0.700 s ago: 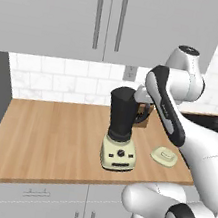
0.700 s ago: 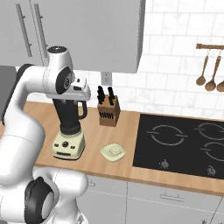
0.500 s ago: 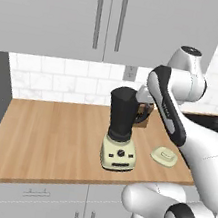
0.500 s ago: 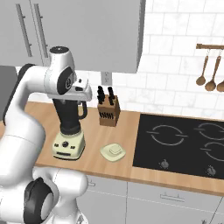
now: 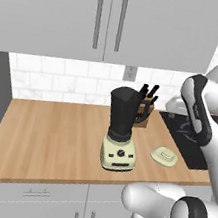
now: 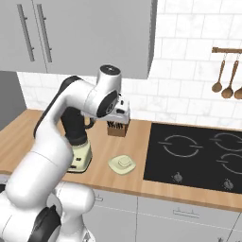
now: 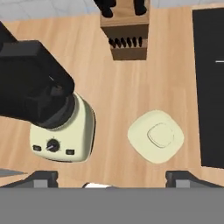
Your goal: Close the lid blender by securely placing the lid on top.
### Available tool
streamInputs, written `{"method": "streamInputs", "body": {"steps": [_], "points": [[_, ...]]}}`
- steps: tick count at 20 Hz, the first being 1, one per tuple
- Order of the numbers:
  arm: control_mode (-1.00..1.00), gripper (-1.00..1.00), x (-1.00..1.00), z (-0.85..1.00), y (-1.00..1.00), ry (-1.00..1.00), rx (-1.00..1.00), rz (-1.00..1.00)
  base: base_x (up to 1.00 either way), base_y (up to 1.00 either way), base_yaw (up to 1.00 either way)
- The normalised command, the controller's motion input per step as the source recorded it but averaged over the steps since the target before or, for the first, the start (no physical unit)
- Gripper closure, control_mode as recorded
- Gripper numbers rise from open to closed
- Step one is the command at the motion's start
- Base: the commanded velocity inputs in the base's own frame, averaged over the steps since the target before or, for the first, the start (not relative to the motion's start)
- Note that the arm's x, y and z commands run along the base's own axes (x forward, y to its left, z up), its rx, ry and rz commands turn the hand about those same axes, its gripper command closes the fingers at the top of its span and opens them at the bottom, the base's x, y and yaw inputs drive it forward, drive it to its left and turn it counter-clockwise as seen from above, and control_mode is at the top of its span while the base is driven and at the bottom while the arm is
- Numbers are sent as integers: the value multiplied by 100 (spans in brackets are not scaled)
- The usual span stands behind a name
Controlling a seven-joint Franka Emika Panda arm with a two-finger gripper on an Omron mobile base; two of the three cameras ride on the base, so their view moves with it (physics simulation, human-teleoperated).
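Where the wooden counter [image 5: 49, 141] met the black hob [image 6: 198, 151], grey cabinets [image 5: 96, 17] and white tiles lined the far wall. Left of centre stood the blender [image 5: 121, 131], its dark jar uncovered above a cream base. Behind it sat the knife block [image 7: 126, 33]. The lid [image 7: 155, 136] lay flat just right of the blender. The gripper [image 7: 111, 177] hovered above, fingers spread wide, tips partly cut off.

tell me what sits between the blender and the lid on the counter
Nothing: in the hand view, bare wooden counter separates the blender from the lid.
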Motion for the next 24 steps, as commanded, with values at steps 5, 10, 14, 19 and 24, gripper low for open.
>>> {"method": "streamInputs", "body": {"steps": [5, 10, 14, 19, 24], "points": [[-100, -100, 0, -40, -83, 1, -11, 35, 0, 0, 0], [-100, -100, -3, -72, -21, 0, -25, 35, 0, 0, 0], [-100, -100, -8, -86, 10, 10, -14, 16, 0, 0, 0], [-100, -100, 0, -71, 12, 11, -1, 3, 0, 0, 0], [-100, -100, 7, -53, 1, 3, 0, 0, 0, 0, 0]]}}
